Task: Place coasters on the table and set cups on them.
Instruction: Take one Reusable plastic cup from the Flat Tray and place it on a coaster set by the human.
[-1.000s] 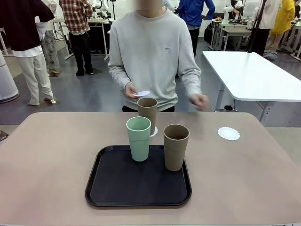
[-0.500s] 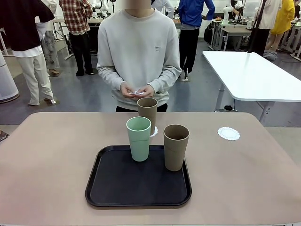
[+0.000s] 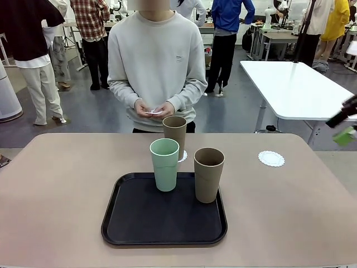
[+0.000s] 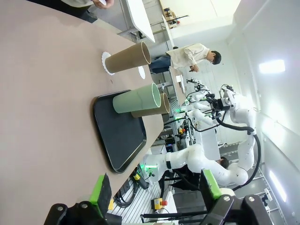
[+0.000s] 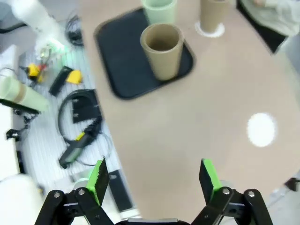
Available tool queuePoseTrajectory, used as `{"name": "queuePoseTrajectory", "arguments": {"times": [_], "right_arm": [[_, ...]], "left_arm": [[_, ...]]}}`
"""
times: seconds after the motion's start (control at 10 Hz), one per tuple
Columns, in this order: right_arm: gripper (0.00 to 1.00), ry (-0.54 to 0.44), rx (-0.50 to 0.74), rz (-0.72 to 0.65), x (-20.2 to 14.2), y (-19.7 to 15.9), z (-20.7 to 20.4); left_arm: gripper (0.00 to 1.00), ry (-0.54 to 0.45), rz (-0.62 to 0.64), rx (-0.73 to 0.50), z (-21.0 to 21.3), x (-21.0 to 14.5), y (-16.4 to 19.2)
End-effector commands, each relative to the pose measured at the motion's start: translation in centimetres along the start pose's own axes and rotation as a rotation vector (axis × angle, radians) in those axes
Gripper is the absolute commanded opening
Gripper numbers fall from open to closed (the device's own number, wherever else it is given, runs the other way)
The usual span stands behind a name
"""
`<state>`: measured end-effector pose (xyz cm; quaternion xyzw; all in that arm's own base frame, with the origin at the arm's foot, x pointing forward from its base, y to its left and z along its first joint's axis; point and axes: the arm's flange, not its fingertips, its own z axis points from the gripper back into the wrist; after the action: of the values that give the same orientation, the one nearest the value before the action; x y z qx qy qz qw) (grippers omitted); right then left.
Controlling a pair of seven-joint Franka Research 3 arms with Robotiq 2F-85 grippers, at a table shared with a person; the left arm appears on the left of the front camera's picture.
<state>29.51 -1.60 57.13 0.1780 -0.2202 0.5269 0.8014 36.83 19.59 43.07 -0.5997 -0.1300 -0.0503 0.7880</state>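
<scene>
- Around the work: a black tray (image 3: pixel 134 229) sits on the tan table (image 3: pixel 56 184) near our edge. A white table (image 3: pixel 295 89) stands beyond at 2 o'clock, and a person (image 3: pixel 156 61) faces us at 12 o'clock.
- In the way: from our side, the mint cup (image 3: pixel 164 164) stands in front of the far brown cup (image 3: pixel 174 131) and partly covers it.
- We count three cups: two brown and one mint.
- We count three coasters:
  - The bare coaster (image 3: pixel 271 158) lies flat on the table at 2 o'clock from the tray.
  - A second coaster (image 3: pixel 183 156) peeks out from under the far brown cup.
  - A third coaster (image 3: pixel 153 112) is pinched between the person's hands (image 3: pixel 166 109) above the far edge.
- The tray holds two upright cups, the mint one toward the middle of its far edge and the brown one toward 1 o'clock.
- The far brown cup stands off the tray on the table, at the tray's 12 o'clock.
- From above, the near brown cup looks empty.
- Left gripper (image 4: pixel 155 185): its jaws are spread wide and grip nothing. It looks along the table top toward the tray.
- Right gripper (image 5: pixel 152 171): its jaws are spread wide and grip nothing. It is high over the table's end, with the bare coaster at about 3 o'clock in its own view.
</scene>
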Motion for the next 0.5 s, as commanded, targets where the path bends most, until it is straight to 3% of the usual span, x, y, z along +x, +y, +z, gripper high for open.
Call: {"name": "queuePoseTrajectory", "arguments": {"times": [0.0,0.2,0.4], "right_arm": [[1.00,0.054,-0.173,0.059,1.5,0.2,-3.3],[1.00,0.027,-0.141,0.118,2.2,0.5,-6.1],[1.00,0.034,-0.030,0.053,0.9,0.5,-7.6]], "left_arm": [[1.00,-0.005,-0.003,-0.004,0.2,0.0,-0.1],[1.00,-0.005,-0.003,-0.004,0.2,0.0,-0.1],[1.00,-0.005,-0.003,-0.004,0.2,0.0,-0.1]]}}
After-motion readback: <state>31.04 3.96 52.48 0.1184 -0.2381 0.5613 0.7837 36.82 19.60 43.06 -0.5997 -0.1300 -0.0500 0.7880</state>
